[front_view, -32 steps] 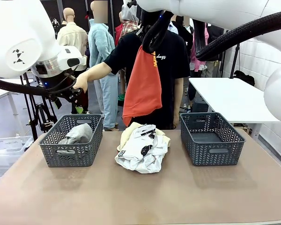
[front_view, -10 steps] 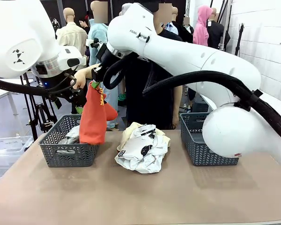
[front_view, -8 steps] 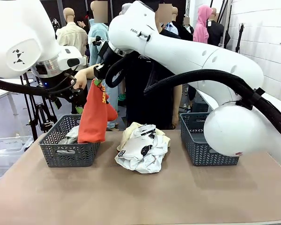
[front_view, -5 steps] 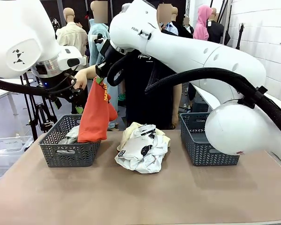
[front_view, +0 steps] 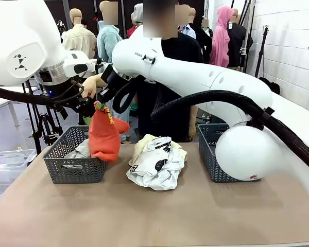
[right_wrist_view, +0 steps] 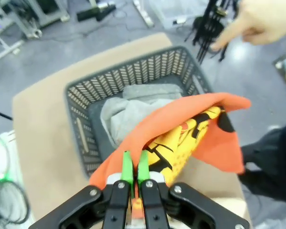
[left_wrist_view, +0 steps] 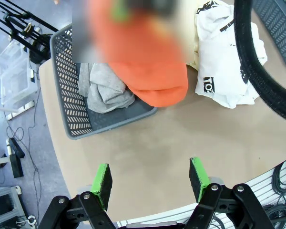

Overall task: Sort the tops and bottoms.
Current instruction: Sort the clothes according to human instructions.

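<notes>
My right gripper (right_wrist_view: 135, 168) is shut on the orange-red garment (right_wrist_view: 181, 138), its green pads pinched together on the cloth. In the front view that garment (front_view: 105, 136) hangs over the right end of the left basket (front_view: 67, 167), its hem touching the rim. A grey garment (front_view: 82, 149) lies inside that basket. The white garment with black print (front_view: 157, 164) sits mid-table on top of the pale yellow one (front_view: 140, 144). My left gripper (left_wrist_view: 150, 177) hovers high above the table, open and empty.
A person's hand (front_view: 90, 87) points down toward the left basket. The right basket (front_view: 211, 154) stands partly hidden behind my right arm's elbow (front_view: 242, 152). A black cable (left_wrist_view: 257, 62) crosses the left wrist view. Bare tabletop lies in front.
My right gripper has come down, and the orange-red garment now bunches lower over the left basket. The left arm has stayed still.
</notes>
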Robot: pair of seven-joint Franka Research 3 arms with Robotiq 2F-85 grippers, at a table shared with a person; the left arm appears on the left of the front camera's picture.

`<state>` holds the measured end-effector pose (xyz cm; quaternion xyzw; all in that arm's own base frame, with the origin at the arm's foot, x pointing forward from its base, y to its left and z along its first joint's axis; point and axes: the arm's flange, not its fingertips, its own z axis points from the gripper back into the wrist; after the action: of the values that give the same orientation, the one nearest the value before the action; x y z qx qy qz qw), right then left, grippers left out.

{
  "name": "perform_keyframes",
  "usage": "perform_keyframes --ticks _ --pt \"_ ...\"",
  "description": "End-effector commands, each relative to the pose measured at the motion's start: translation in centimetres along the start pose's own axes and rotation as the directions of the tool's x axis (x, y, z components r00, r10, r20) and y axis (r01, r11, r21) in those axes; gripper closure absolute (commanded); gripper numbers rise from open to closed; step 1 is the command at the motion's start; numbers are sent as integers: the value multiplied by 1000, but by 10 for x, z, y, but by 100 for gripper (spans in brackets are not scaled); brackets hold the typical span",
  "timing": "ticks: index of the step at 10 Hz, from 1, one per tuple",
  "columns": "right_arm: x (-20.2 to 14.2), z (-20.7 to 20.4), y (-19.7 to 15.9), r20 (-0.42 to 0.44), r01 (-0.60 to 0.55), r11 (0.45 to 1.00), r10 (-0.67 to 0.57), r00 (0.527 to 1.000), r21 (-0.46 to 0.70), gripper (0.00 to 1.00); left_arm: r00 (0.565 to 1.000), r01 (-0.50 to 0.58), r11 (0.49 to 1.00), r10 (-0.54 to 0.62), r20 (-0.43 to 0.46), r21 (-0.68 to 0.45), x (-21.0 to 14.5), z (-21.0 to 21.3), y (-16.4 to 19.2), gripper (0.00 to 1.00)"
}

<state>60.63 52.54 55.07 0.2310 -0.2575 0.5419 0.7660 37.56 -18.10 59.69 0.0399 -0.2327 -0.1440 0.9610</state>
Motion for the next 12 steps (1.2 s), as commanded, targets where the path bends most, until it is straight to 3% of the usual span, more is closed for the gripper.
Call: perform_keyframes --ticks 1,4,7,8,9,12 --pt "127 -46 -77 56 -63 995 59 997 73 100 1000 -6 1000 6 12 18 -2 -1 1 15" --pt "142 -78 -94 246 -55 994 30 969 98 100 1000 -6 1000 6 12 18 -2 -1 1 15" --pt "146 -130 -110 234 -23 975 -30 972 221 100 1000 -6 1000 6 12 18 -2 -1 1 15" --pt "146 -150 -110 161 -10 962 -36 986 275 100 1000 -6 1000 6 12 18 -2 -1 1 15" --pt "-11 -61 -4 228 -6 989 -28 973 147 100 1000 -6 1000 6 12 18 -2 -1 1 15" --pt "-11 -61 -4 228 -6 989 -28 973 147 100 1000 -6 1000 6 12 18 -2 -1 1 15"
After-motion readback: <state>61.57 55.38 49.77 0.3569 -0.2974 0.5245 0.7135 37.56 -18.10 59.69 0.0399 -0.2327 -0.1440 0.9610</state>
